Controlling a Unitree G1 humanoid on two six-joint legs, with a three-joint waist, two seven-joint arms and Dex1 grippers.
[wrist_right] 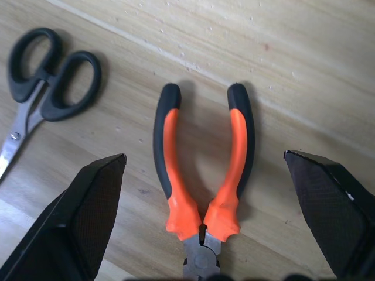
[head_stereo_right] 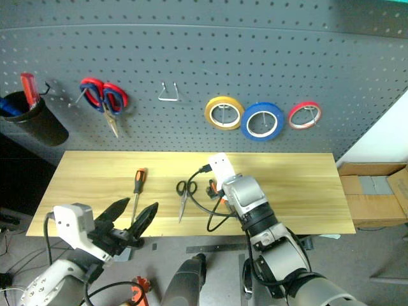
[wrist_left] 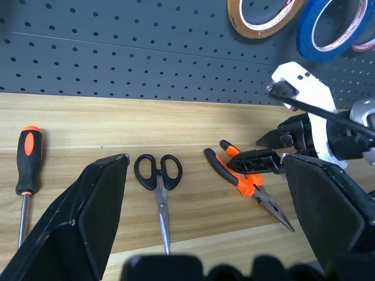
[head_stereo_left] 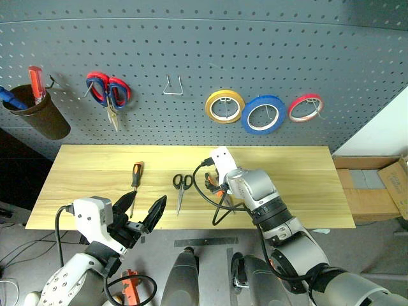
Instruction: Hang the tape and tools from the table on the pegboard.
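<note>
Light wooden table (head_stereo_left: 287, 166) stood against far wall. Grey floor (head_stereo_left: 382, 223) lay beyond right end; cardboard boxes (head_stereo_left: 376, 185) there, possibly stacked. White wall (head_stereo_left: 382, 134) far right.

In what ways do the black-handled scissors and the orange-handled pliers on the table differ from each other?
The black scissors have round, closed finger loops, while the orange pliers have two open, curved handles. The scissors' handles are all black; the pliers' are orange with black trim. The open right gripper is straddling the pliers, its fingers on either side, while the scissors lie apart to one side. Both lie flat on the wooden table with handles towards the pegboard.
</note>
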